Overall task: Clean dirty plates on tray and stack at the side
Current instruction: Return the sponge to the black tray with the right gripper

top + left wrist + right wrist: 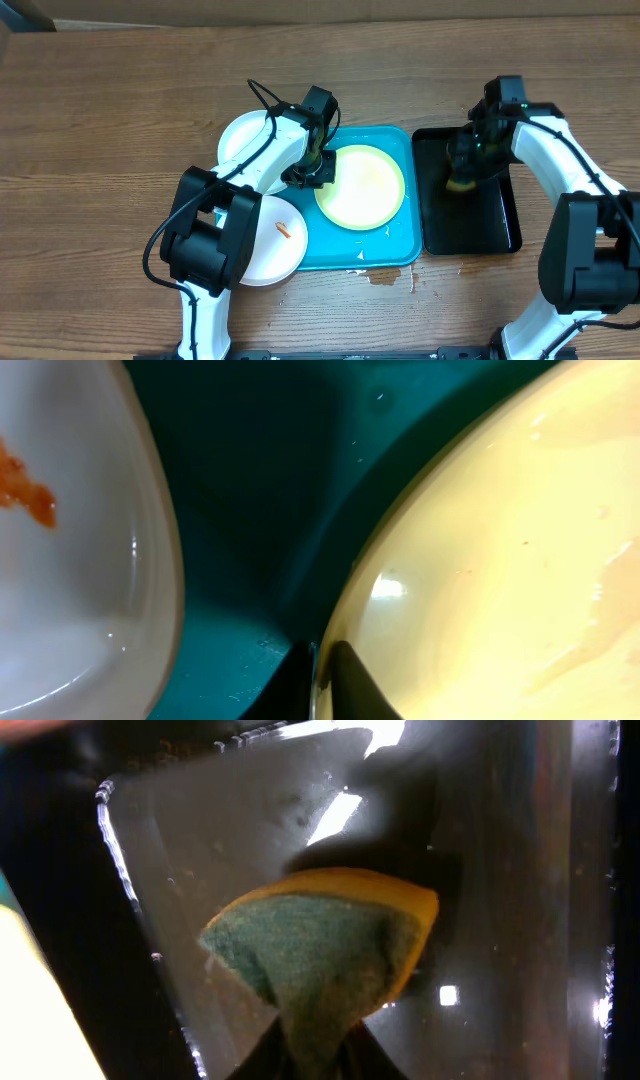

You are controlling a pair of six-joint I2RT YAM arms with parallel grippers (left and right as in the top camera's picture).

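Note:
The pale plate with a lime-green rim [362,187] lies in the turquoise tray [400,250]. My left gripper [318,172] is shut on its left rim; in the left wrist view the fingertips [322,685] pinch the plate's edge [480,560]. A white plate with an orange-red smear [275,240] rests on the tray's left rim and also shows in the left wrist view [70,560]. Another white plate [245,145] lies on the tray's back-left corner behind my left arm. My right gripper [462,172] is shut on a yellow-green sponge [320,955] over the black tray [495,225].
The black tray [500,870] holds shallow water and stands right of the turquoise tray. Small wet spots [385,275] lie on the wooden table in front of the tray.

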